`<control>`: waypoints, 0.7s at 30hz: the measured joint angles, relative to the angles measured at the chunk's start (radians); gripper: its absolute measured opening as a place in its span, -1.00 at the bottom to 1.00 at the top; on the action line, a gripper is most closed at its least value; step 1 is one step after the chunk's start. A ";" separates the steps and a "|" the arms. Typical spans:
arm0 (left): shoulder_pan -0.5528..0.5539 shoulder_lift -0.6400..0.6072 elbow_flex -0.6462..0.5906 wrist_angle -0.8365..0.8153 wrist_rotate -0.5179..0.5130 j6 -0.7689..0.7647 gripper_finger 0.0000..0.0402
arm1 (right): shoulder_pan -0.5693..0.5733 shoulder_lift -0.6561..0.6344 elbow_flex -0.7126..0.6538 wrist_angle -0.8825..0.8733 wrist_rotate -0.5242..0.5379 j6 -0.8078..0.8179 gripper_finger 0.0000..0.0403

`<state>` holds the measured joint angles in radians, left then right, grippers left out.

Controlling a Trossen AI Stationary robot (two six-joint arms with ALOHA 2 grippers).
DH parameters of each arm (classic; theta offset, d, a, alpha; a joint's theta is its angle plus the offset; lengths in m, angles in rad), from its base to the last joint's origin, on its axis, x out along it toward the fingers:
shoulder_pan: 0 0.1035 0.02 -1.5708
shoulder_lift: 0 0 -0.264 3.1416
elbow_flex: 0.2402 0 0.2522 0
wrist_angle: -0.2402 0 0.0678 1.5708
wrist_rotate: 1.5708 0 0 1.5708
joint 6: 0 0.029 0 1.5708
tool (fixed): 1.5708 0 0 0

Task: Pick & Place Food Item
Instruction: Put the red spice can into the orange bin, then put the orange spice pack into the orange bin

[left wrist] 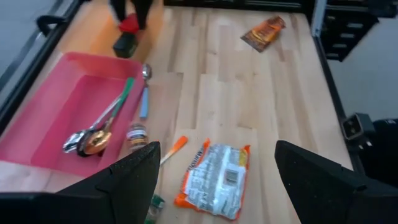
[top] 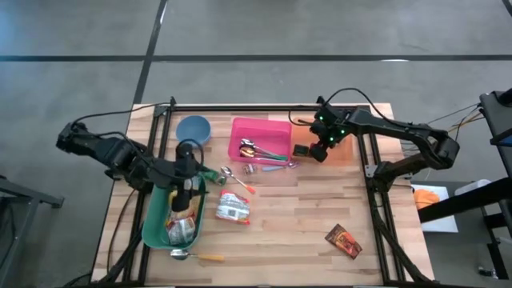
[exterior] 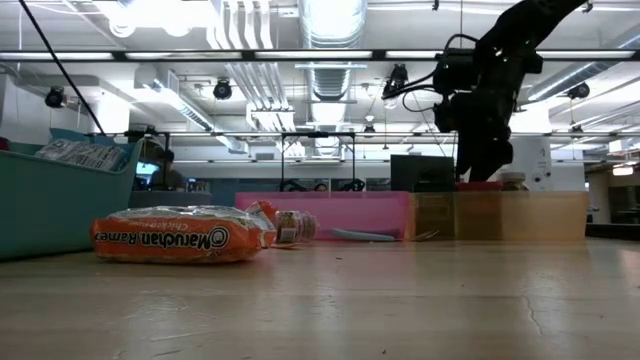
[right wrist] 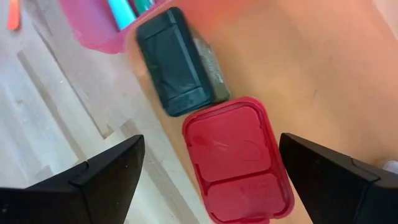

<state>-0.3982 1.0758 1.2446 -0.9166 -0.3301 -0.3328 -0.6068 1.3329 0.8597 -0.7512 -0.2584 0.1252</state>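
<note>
1. Tabletop (top: 304, 224): bare wood across the middle and near edge, open to pass.
2. Obstacles, left: teal bin (top: 154, 228), ramen pack (top: 234, 209) just beside it, blue bowl (top: 194, 128).
3. Obstacles, centre: pink tray (top: 276, 130) holding cutlery; jar (top: 249, 169) near its edge.
4. Right tool (top: 318, 150), fingers apart: over dark box (right wrist: 174, 62) and red box (right wrist: 233, 155), which touch.
5. Snack packet (top: 344, 241): alone, well apart.
</note>
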 joint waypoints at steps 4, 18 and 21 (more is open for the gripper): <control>0.043 -0.008 0.000 -0.001 0.000 -0.001 0.58 | 0.001 -0.024 0.000 0.002 0.011 0.010 0.83; 0.113 -0.006 -0.006 -0.004 -0.008 0.013 0.58 | 0.033 -0.075 0.002 0.104 0.025 0.008 0.83; 0.113 -0.006 -0.006 -0.004 -0.010 0.015 0.58 | 0.061 -0.077 0.002 0.133 0.025 0.007 0.83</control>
<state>-0.2852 1.0702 1.2385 -0.9202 -0.3405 -0.3176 -0.5456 1.2556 0.8619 -0.6182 -0.2338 0.1326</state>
